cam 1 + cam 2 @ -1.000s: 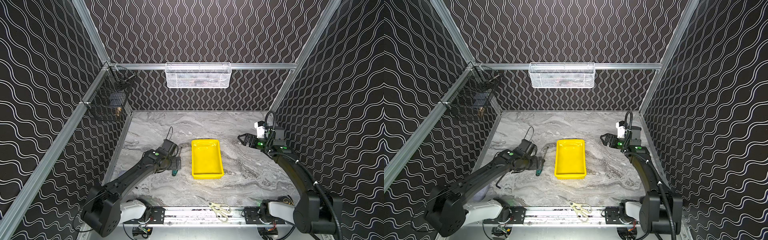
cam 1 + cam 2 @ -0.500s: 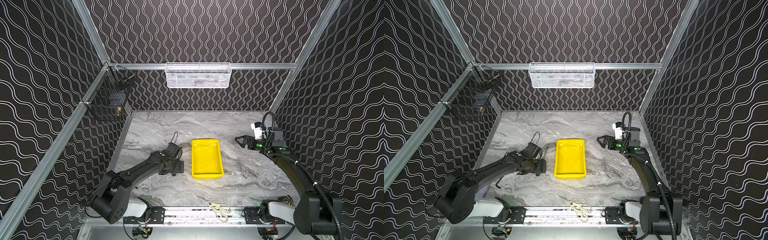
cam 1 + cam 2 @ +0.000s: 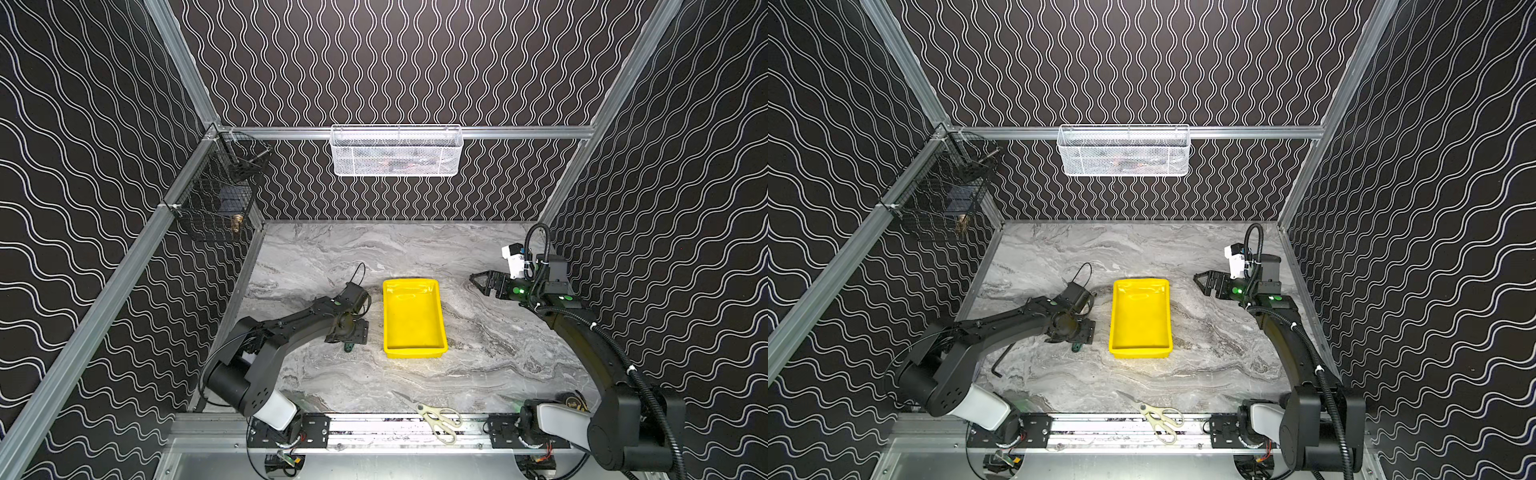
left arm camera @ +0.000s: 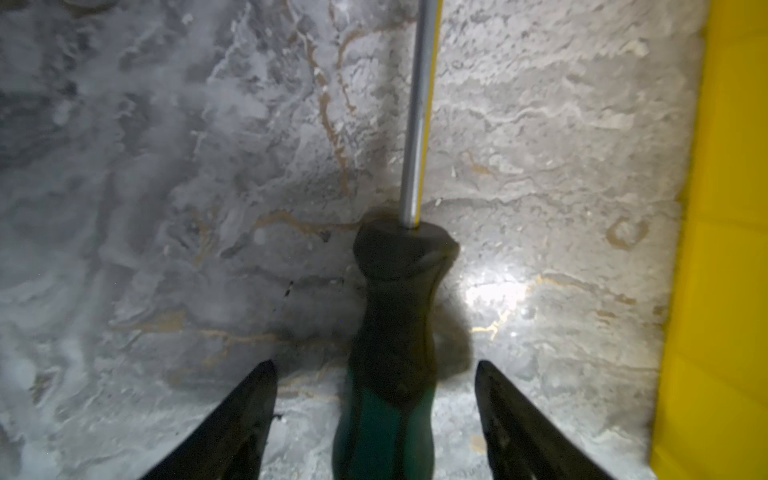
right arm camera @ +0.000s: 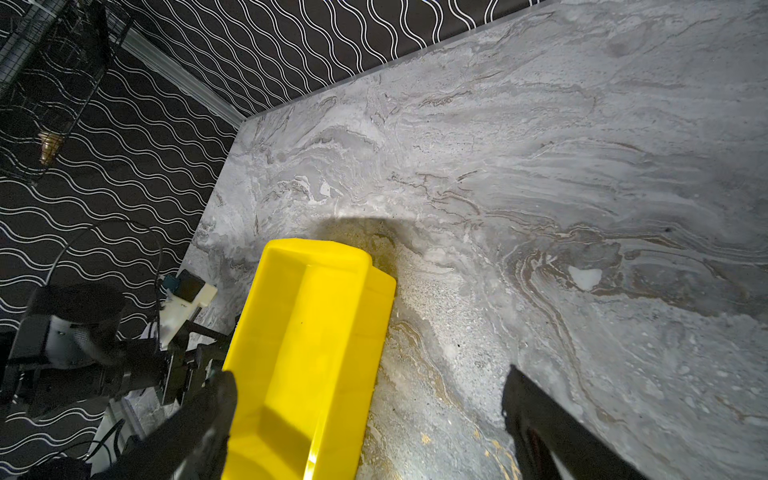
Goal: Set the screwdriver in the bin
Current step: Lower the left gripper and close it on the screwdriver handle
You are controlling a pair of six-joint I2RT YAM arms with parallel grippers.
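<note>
Green-and-black, the screwdriver (image 4: 390, 291) lies on the desk (image 4: 166, 208) between the open fingers (image 4: 241, 415) of our left end effector (image 4: 375, 365), touching neither; our right end effector (image 5: 369, 374) hangs open too.

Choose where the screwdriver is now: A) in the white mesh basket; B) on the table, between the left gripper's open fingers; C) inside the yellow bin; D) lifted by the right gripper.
B: in the left wrist view the screwdriver lies on the table inside the open left gripper, a gap on each side, with the bin beside it.
</note>
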